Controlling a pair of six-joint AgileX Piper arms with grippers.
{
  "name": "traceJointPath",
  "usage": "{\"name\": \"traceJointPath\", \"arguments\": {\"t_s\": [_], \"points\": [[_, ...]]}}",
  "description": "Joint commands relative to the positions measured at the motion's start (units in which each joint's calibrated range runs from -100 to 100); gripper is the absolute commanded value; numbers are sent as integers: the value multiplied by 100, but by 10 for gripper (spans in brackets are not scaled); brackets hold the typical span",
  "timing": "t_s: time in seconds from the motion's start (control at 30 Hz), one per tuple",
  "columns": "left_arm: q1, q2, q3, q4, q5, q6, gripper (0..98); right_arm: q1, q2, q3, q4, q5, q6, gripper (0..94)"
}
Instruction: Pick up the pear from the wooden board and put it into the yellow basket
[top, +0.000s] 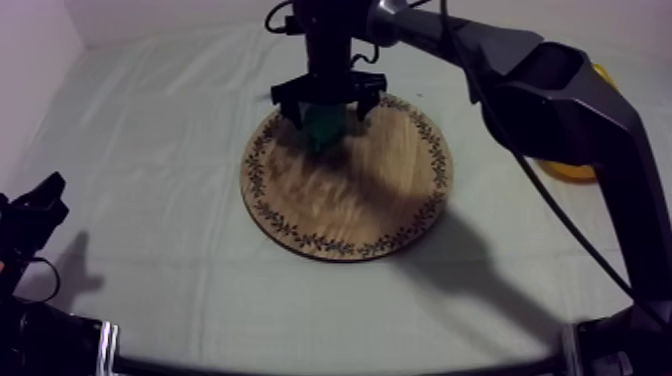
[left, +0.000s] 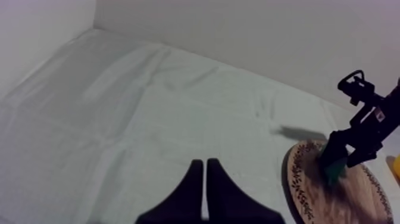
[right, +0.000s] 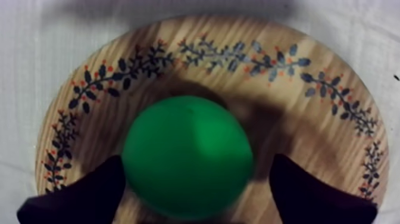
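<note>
Our right jaws stand open over the round wooden board with the patterned rim (top: 350, 205), one black finger (right: 89, 196) on each side of the green toy pear (top: 325, 122). In the right wrist view the pear (right: 187, 155) sits between the fingers. One finger is touching its side or just short of it; we cannot tell which. The other stands clear, with a strip of bare wood between it and the fruit. These jaws have hold of nothing. The pear rests on the board (right: 208, 36) directly beneath them, close to the leafy rim.

Our left jaws are closed on nothing, the two fingers (left: 191, 196) lying together as a narrow wedge above the grey-white cloth of the worktop (left: 119, 119). In the top view the left arm (top: 35, 215) sits low at its own side, well apart from the board. From the left jaws, the board (left: 303, 184) and the pear (left: 334, 168) lie well ahead and off to one side, with the right jaws around the fruit.

The yellow basket (top: 570, 170) lies on the far side of the right jaws from the left ones, near the board but not touching it, and is largely hidden behind the right arm (top: 560, 90).
</note>
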Motion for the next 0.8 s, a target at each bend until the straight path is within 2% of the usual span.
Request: {"name": "traceJointPath", "arguments": {"t_s": [0.0,0.17,0.27,0.5,0.77], "points": [[2,0,0,-1,-1,1,1,-6,19,-87,-12,-41,14,612],[2,0,0,-1,-1,1,1,-19,79,-252,-5,-88,64,365],[2,0,0,-1,-1,1,1,-21,68,-262,-3,-98,86,295],[2,0,0,-1,-1,1,1,47,-363,-83,113,-88,206,262],[2,0,0,-1,-1,1,1,411,-1637,389,389,-24,613,285]]}}
